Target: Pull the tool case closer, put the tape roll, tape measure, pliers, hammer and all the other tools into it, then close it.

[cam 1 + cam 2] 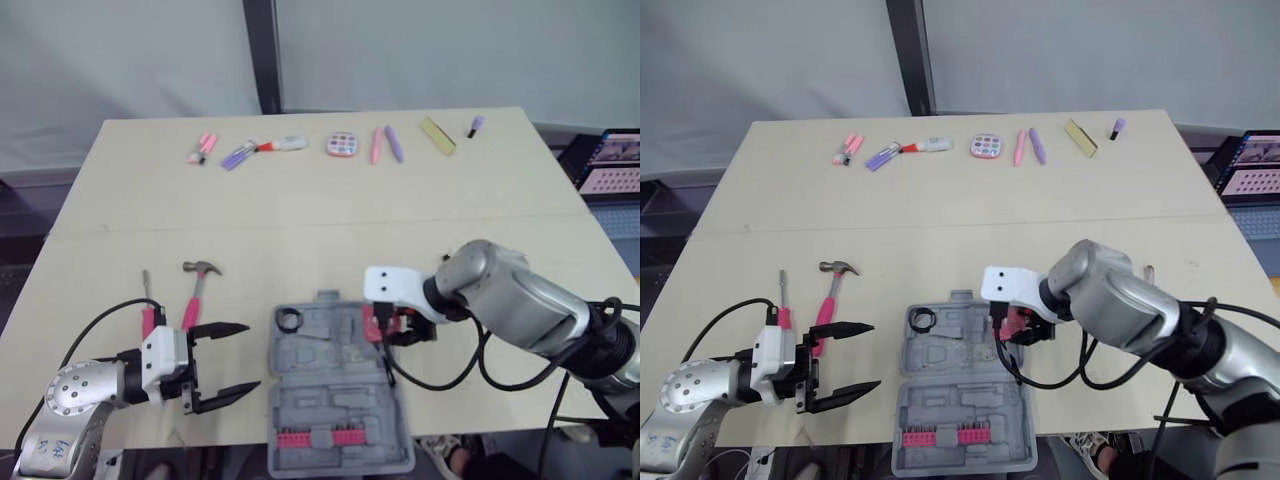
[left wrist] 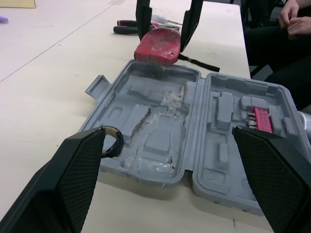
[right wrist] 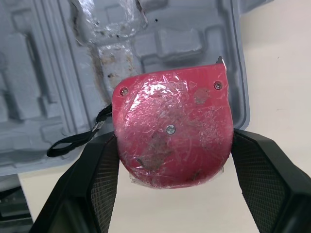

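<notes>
My right gripper (image 3: 171,145) pinches the red, rounded plastic tape measure (image 3: 170,126), 1 black finger pressed against each of its narrow sides. I hold it over the right rim of the open grey moulded-plastic tool case (image 1: 330,415), partly above the case's far half and partly above the bare tabletop. I cannot tell whether it touches the rim. Its black wrist strap (image 3: 73,141) hangs down onto the grey tray.

The case lies flat on the light wooden table (image 1: 300,200), close to the near edge, with both halves facing up. The small black tape roll (image 1: 280,320) sits in the far left corner of the far half. A red strip of bits (image 1: 320,437) runs across the near half.

My left gripper (image 1: 250,356) hangs just left of the case with its 2 fingers spread wide and nothing between them, pointing toward the case's left side.

The hammer with the metal head and pink handle (image 1: 196,290) lies on the table left of the case, beyond my left gripper. The thin screwdriver with the pink handle (image 1: 148,318) lies just beside it, further left, and the 2 do not touch.

A tool with dark and red handles (image 2: 127,26) lies on the table past my right gripper; I cannot tell what kind it is.

A row of pink and purple pens and other small items (image 1: 340,144) lies along the far side of the table, well apart from the case.
</notes>
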